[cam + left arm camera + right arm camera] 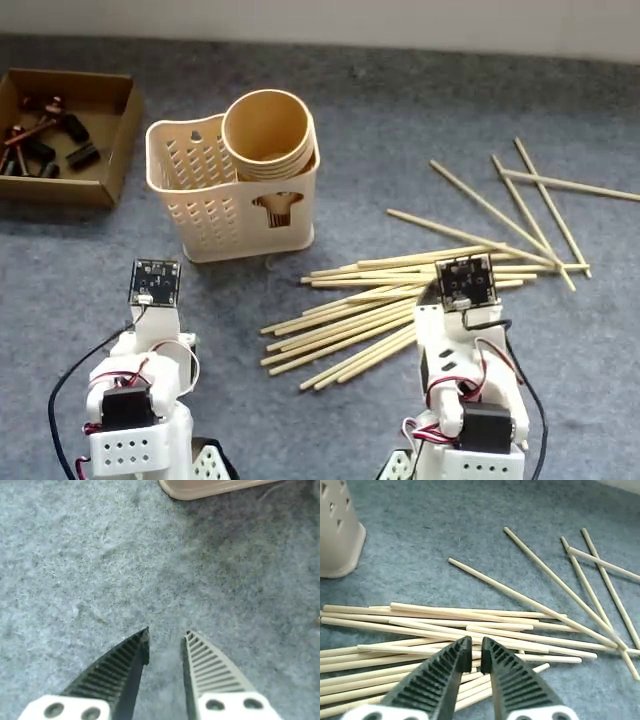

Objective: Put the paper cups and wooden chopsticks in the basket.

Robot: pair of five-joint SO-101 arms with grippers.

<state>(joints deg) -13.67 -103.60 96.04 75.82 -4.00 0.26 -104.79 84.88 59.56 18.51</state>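
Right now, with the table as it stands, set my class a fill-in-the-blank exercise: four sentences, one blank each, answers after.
1. The cups are stacked ____ the basket.
2. The chopsticks all lie ____ the basket, on the table.
3. The right gripper hangs over the ____.
4. The left gripper is open and holds ____.
Missing words: inside; outside; chopsticks; nothing.
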